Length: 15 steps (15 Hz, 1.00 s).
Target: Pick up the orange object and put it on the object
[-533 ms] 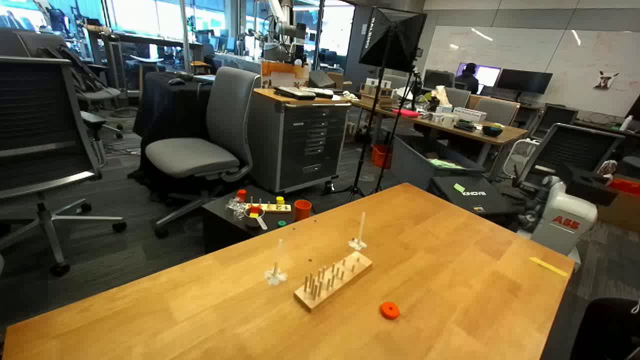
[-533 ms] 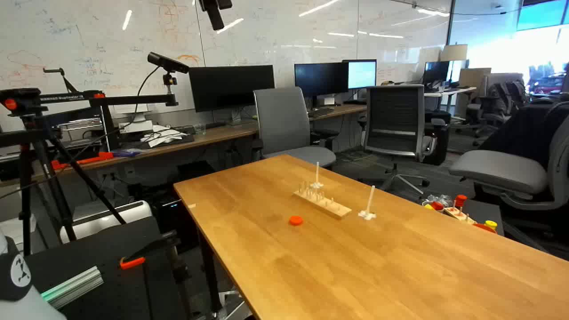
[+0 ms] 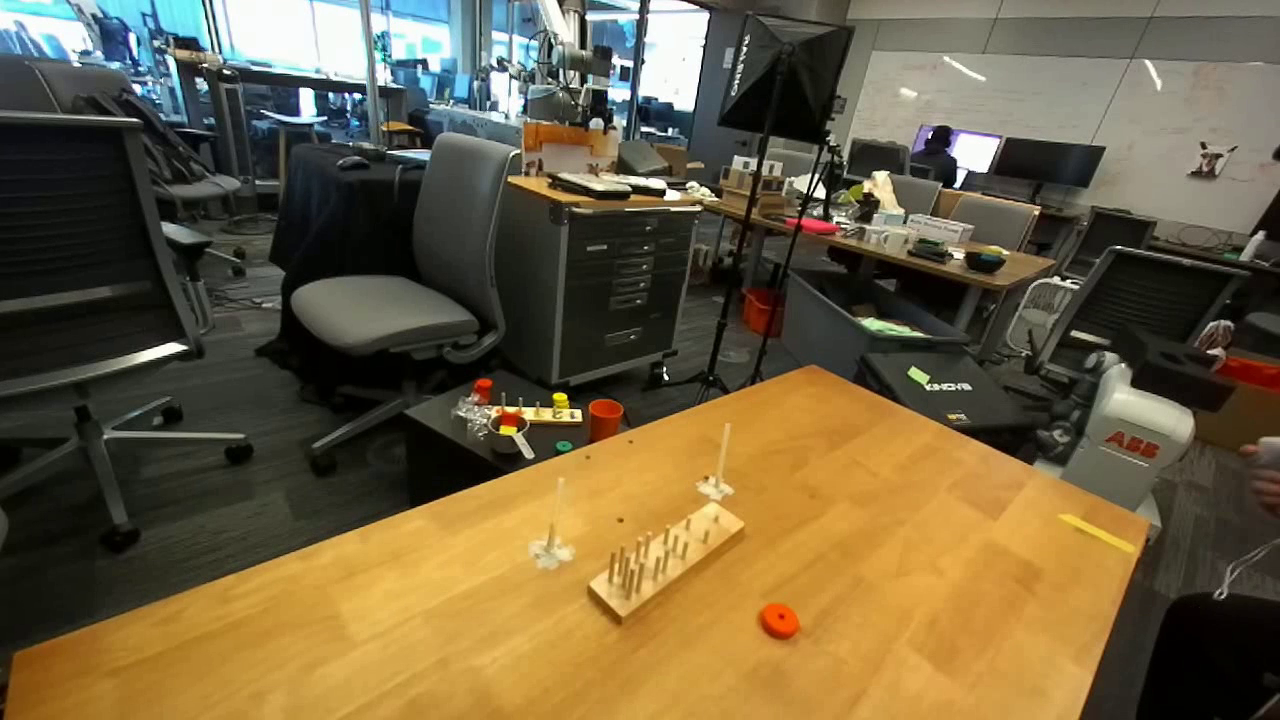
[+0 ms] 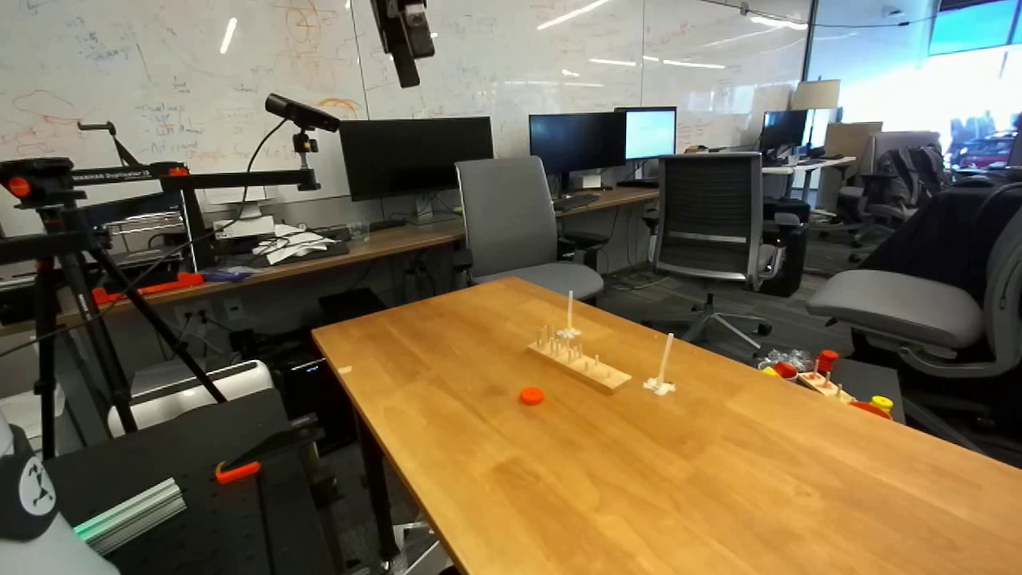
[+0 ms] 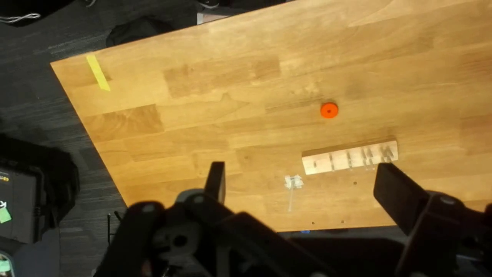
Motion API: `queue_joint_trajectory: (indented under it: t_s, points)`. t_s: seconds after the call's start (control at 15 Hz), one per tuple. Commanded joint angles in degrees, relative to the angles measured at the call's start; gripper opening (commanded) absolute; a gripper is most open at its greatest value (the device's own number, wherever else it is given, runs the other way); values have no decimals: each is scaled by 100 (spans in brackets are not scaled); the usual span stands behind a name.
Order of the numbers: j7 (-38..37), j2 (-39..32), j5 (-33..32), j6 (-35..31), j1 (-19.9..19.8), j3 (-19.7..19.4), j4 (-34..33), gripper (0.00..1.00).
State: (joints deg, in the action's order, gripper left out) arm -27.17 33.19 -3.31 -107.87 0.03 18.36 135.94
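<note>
Below the spread claw [image 5: 300, 177], well inside the edges of the grained table [image 5: 215, 119], a round orange disc [image 5: 329, 110] lies near a pegged wooden block [image 5: 356, 156].

Easiest read is the red ABB on the white robot [image 3: 1125, 475] at the right of the frame in an exterior view. Left of it, a black case [image 3: 925, 398] says KINOVA in white, plus small yellow print I can't make out. Softbox [image 3: 800, 90] near the top has white lettering up its edge, too blurry. In an exterior view, the black bar [image 4: 112, 174] at upper left says WANHAO Duplicator i3, slightly soft, and a black band [image 4: 16, 519] at lower left wears a round white emblem [image 4: 37, 485] with a branching symbol. Whiteboard [image 4: 239, 96] scribbles up there are basically unreadable.
</note>
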Motion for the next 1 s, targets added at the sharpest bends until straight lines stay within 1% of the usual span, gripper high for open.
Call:
queue_joint_trajectory:
  t_s: [0.0, 0.2, 0.27, 0.53, 0.6, 0.73, 0.93]
  points:
    - [-57, -146, -65, 16, 132, -118, -29, 100]
    - [-56, -182, -64, 17, 144, -124, -27, 100]
    - [-200, -228, -80, -125, 98, -95, 69, 100]
    - [-1413, -797, -195, -1282, -176, 91, 557, 100]
    - [-1704, -976, -327, -1603, -222, 120, 665, 100]
    - [-2272, -1408, -653, -2028, -294, 123, 738, 100]
    - [-3137, -2048, -1288, -2429, -364, 31, 673, 100]
